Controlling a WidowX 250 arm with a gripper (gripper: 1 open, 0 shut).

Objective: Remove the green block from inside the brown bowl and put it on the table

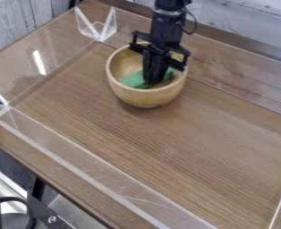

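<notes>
The brown bowl (129,95) stands on the table (167,156) toward the back, a little left of centre. Inside it lies the green block (134,80), showing on both sides of the fingers. My black gripper (157,79) reaches almost straight down into the bowl, its fingers drawn together on the middle of the block. The block still rests on the bowl's bottom. The fingertips and the block's centre are hidden behind the fingers.
Low clear acrylic walls (41,63) edge the table on all sides. A clear folded acrylic piece (97,27) stands at the back left corner, behind the bowl. Bare wood-grain surface stretches in front of and to the right of the bowl.
</notes>
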